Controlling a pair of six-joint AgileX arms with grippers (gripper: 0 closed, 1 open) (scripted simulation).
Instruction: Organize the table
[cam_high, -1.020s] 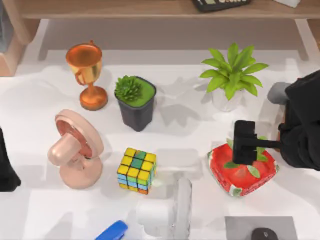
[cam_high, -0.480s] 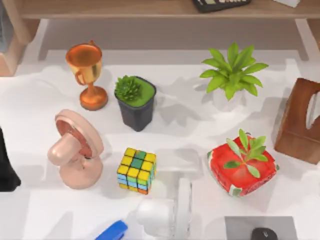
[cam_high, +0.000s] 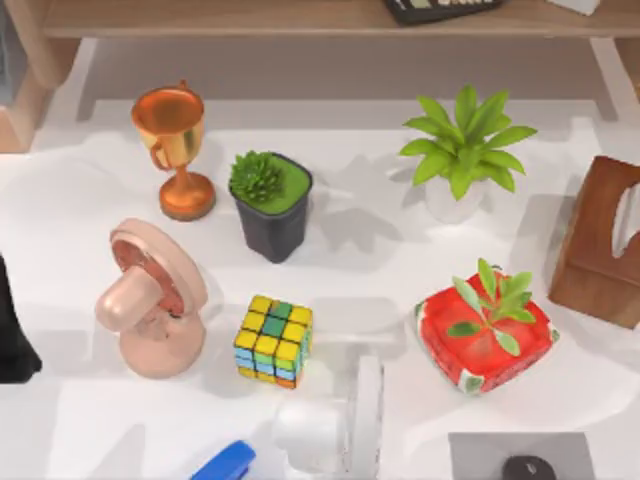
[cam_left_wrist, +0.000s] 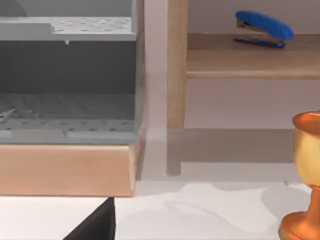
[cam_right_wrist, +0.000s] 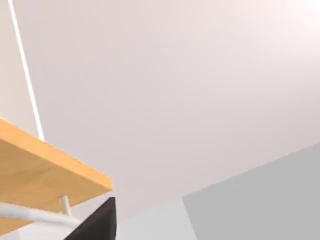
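At the table's (cam_high: 400, 270) left edge the left arm (cam_high: 12, 335) sits parked, finger state indiscernible; right arm gone since a second ago, exposing the brown box (cam_high: 600, 245).

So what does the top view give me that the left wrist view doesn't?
Top view alone: the puzzle cube, pink fan, black-potted succulent, leafy plant, red strawberry pot and brown tissue box. Left wrist view alone: a grey perforated tray and a blue stapler on the shelf. Both show the trophy and white table.
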